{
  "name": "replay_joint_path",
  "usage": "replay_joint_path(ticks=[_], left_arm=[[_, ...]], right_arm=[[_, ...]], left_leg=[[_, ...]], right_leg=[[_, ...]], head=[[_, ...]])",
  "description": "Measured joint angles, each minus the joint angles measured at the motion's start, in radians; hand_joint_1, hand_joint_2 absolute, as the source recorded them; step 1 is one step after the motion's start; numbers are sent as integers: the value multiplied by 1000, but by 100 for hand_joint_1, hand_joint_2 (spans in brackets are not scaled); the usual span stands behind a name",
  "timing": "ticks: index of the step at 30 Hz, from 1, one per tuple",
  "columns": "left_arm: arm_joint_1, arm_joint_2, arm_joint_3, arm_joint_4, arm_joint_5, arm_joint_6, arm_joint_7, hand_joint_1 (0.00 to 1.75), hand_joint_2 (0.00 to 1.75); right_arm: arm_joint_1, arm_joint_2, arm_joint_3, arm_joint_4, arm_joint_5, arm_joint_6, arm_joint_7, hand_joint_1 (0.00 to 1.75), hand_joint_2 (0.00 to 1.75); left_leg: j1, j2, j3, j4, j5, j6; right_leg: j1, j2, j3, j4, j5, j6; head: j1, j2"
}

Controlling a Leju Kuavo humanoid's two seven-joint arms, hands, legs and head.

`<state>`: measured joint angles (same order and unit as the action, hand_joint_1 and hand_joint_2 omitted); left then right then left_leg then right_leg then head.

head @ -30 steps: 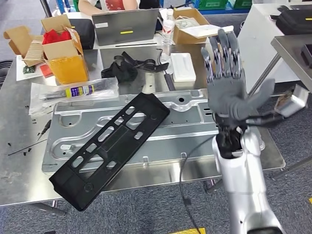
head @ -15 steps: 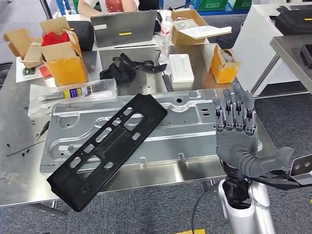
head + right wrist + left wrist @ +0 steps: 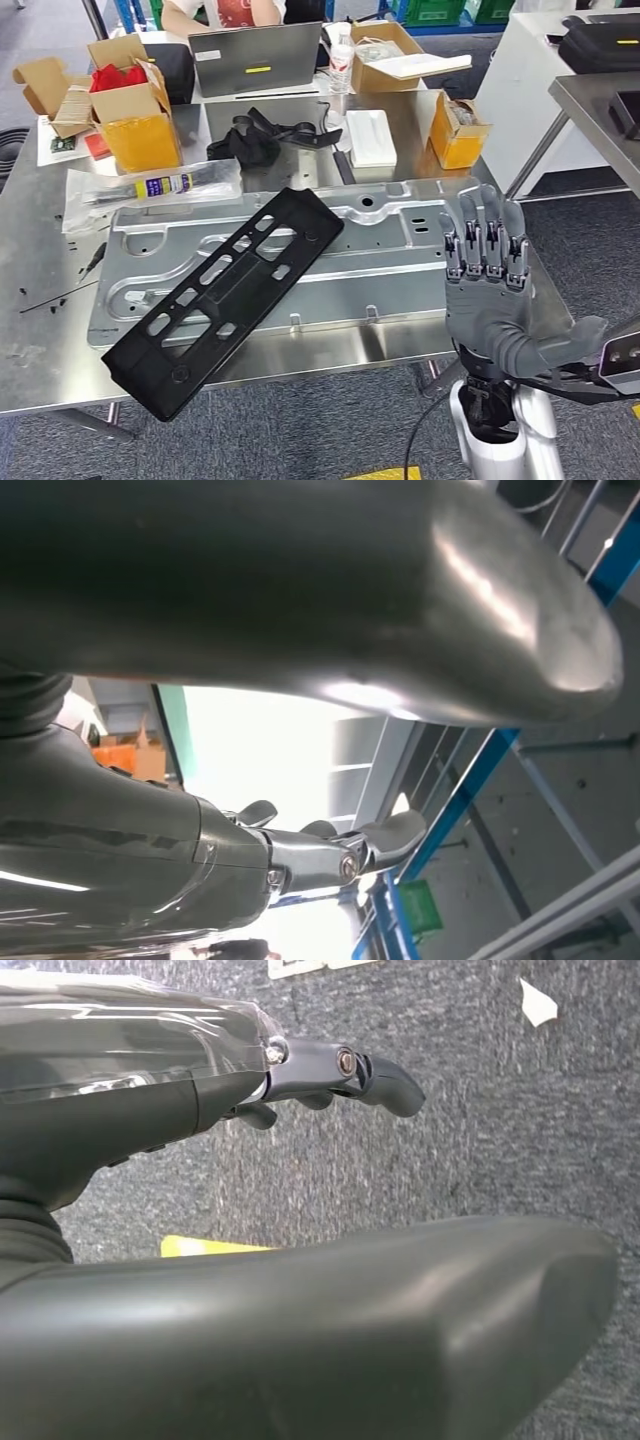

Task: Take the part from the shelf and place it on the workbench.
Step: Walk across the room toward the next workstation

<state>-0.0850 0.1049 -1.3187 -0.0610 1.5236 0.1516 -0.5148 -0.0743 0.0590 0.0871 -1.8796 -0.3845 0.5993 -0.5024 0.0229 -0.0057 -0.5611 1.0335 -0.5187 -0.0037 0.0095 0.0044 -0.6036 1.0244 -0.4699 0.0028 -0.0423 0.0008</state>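
The flat black slotted plastic panel (image 3: 226, 300) lies across the ribbed sheet-metal plate (image 3: 377, 250) on the steel table (image 3: 38, 330); the right hand (image 3: 487, 290) hovers empty, fingers (image 3: 483, 240) extended.

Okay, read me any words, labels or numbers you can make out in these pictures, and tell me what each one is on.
None can be read.
Tube in a clear bag: blue and yellow label with print, too blurred.
Laptop: white sticker and yellow strip, no legible text.
Water bottle: label too small.
Black part: no visible marking.
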Motion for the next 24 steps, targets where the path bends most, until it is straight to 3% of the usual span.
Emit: replay_joint_path(ticks=[2,3,5,6,7,8,9,11,13,15,17,19,21,22,23,24], left_arm=[[0,-1,0,0,0,1,0,0,0],[-1,-2,0,0,0,2,0,0,0],[-1,-2,0,0,0,4,0,0,0],[-1,-2,0,0,0,5,0,0,0],[0,-2,0,0,0,6,0,0,0],[1,-2,0,0,0,6,0,0,0],[1,-2,0,0,0,6,0,0,0],[1,-3,0,0,0,6,0,0,0],[0,-4,0,0,0,7,0,0,0],[1,-5,0,0,0,8,0,0,0],[2,-5,0,0,0,8,-1,0,0],[2,-4,0,0,0,8,-1,0,0],[2,-3,0,0,0,8,-2,0,0],[3,-3,0,0,0,8,-3,0,0],[4,-3,0,0,0,8,-3,0,0],[4,-2,0,0,0,8,-4,0,0]], right_arm=[[3,0,-1,-6,0,0,0,0,0],[4,0,-1,-9,0,0,0,0,0],[7,0,-2,-13,-2,0,0,0,0],[10,0,-2,-14,-3,0,0,0,0],[12,0,-3,-15,-5,0,1,0,0],[13,0,-3,-16,-8,0,2,0,0],[14,0,-4,-17,-9,0,2,0,0],[13,0,-4,-21,-11,-1,2,0,0],[12,1,-5,-25,-11,-2,4,0,0],[14,1,-7,-28,-14,-3,7,0,0],[15,2,-10,-28,-20,-4,8,0,0],[16,3,-13,-27,-23,-4,8,0,0],[20,3,-15,-26,-23,-4,9,0,0],[22,3,-16,-26,-24,-3,9,0,0],[23,3,-17,-25,-25,-2,9,0,0],[24,3,-18,-25,-27,-1,9,0,0]], left_leg=[[2,2,-5,-3,9,15],[4,3,-9,-4,14,21],[3,6,-19,-4,22,28],[3,7,-25,-3,25,28],[2,7,-29,-3,29,28],[2,7,-33,-3,32,28],[1,7,-35,-3,35,26],[-1,7,-37,-3,40,22],[-1,7,-43,-3,47,13],[-1,6,-48,-7,56,-1],[0,4,-53,2,44,-10],[1,3,-83,77,-19,-15],[0,3,-131,211,-94,-21],[0,3,-142,255,-111,-23],[0,4,-136,264,-110,-25],[1,6,-109,229,-90,-26]], right_leg=[[-3,0,-7,19,-21,11],[-5,0,-20,55,-50,16],[-10,-1,-65,183,-130,27],[-12,-1,-85,245,-159,30],[-12,-1,-91,278,-170,31],[-12,-1,-76,269,-162,30],[-12,-1,-42,219,-138,28],[-8,-1,49,68,-83,16],[-2,-1,95,-20,-62,4],[2,-1,92,-32,-59,-4],[-2,-10,88,-42,-45,-16],[-6,-22,79,-49,-32,-27],[-4,-34,64,-47,-24,-31],[-3,-41,58,-46,-20,-32],[-2,-48,52,-44,-17,-31],[-2,-55,48,-42,-15,-30]], head=[[0,0],[1,0],[1,0],[1,0],[1,0],[1,0],[1,0],[1,0],[1,0],[1,0],[0,0],[-1,0],[-1,0],[-1,0],[0,0],[0,0]])
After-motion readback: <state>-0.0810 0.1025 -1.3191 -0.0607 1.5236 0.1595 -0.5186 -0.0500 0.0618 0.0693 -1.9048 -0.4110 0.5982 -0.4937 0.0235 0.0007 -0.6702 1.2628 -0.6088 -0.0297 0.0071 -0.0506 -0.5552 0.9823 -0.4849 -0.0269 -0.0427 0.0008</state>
